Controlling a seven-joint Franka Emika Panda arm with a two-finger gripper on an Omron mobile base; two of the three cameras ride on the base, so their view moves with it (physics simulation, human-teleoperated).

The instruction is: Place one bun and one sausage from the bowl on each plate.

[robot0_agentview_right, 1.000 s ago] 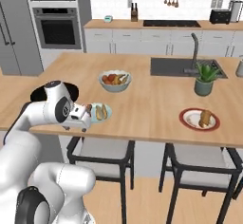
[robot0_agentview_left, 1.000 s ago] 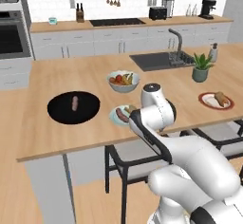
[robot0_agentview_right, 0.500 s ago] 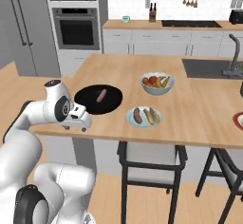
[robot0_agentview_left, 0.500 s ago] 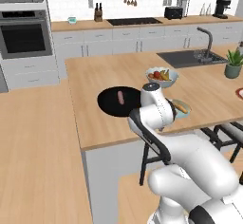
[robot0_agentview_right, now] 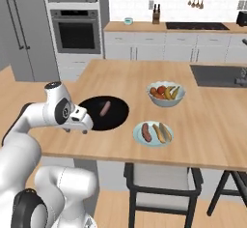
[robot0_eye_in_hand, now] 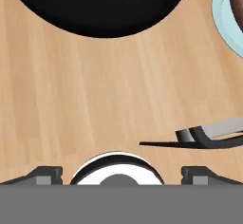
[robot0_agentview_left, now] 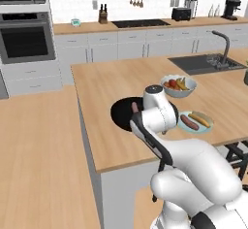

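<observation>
The white arm's two-finger gripper hung with fingers spread and empty over the wooden island counter, beside the wide black bowl. One brown sausage lay in it. The pale blue plate held a sausage and a bun.

Matt black bowl (smooth) on wood-grain counter.

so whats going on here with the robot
The white arm is working at the wooden island counter. Its gripper hangs open and empty over the counter in front of the black bowl, where one sausage is left. The pale blue plate beside it already holds a sausage and a bun. A white fruit bowl sits further back.
</observation>
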